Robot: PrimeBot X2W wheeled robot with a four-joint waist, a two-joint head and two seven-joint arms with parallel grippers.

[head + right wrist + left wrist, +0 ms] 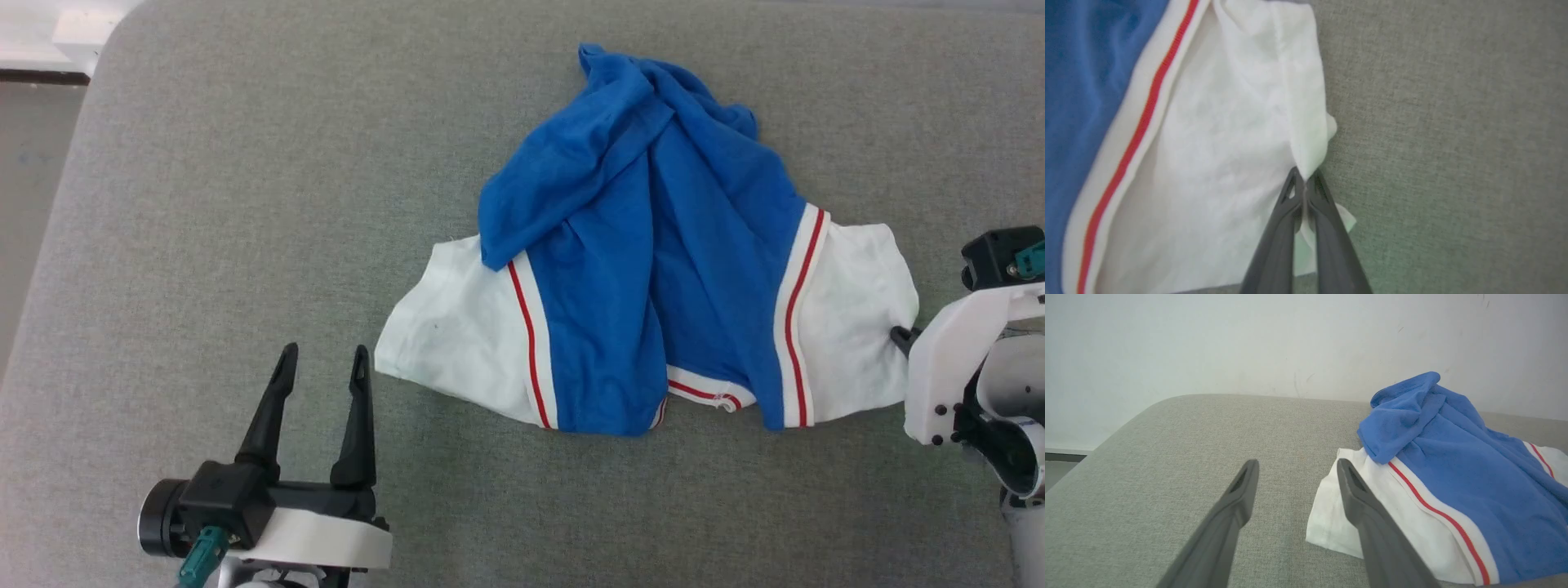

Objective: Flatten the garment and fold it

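**Blue shirt crumpled on grey pad**

Lies mid-pad, body bunched toward the far side (white sleeves spread out). Pinched at the right sleeve's edge by right gripper, clamped tight on the cloth. Flanked near the left sleeve by left gripper, spread wide, holding nothing.

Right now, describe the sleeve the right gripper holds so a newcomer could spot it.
On the grey fabric surface lies a crumpled blue T-shirt with two white, red-striped sleeves. Take the sleeve on the robot's right: unlike the left sleeve, lying free by the open left gripper, its outer edge is pinched in the shut right gripper.
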